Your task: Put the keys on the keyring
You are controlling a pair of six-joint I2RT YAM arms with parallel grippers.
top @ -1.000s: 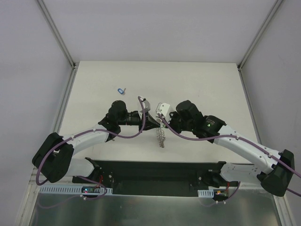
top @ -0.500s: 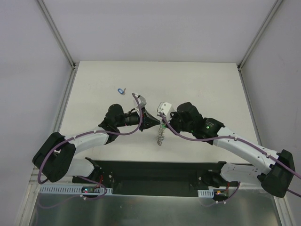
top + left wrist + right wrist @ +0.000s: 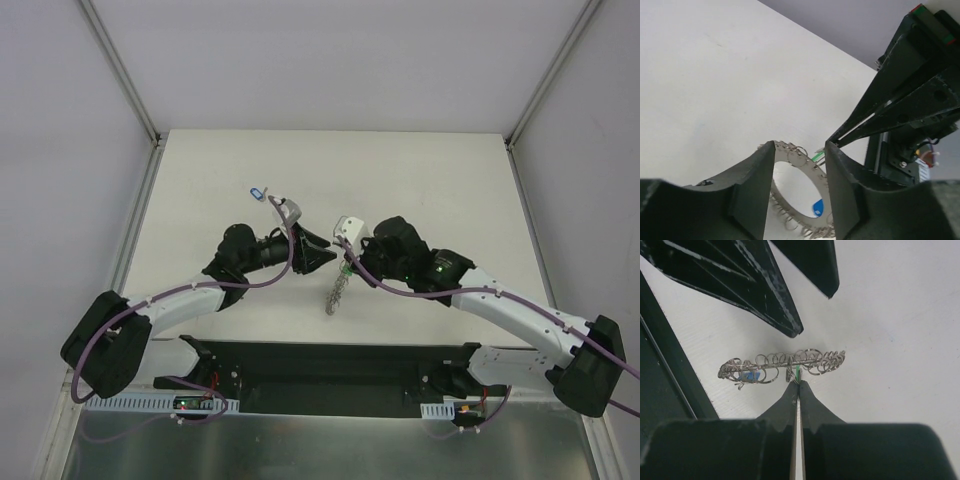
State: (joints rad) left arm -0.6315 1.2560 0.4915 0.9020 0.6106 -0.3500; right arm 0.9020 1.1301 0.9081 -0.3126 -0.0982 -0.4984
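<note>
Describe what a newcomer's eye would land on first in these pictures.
The big coiled keyring stands out, pinched on edge by the shut right gripper at the centre of the table. The left gripper faces it, fingers apart, and one blue key lies alone farther back on the left.

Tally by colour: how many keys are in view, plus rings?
Blue: 2, a loose blue key on the table and a second blue key at the keyring
Green: 1, the green key, only a sliver showing
Keyring: 1
Total: 4
</note>
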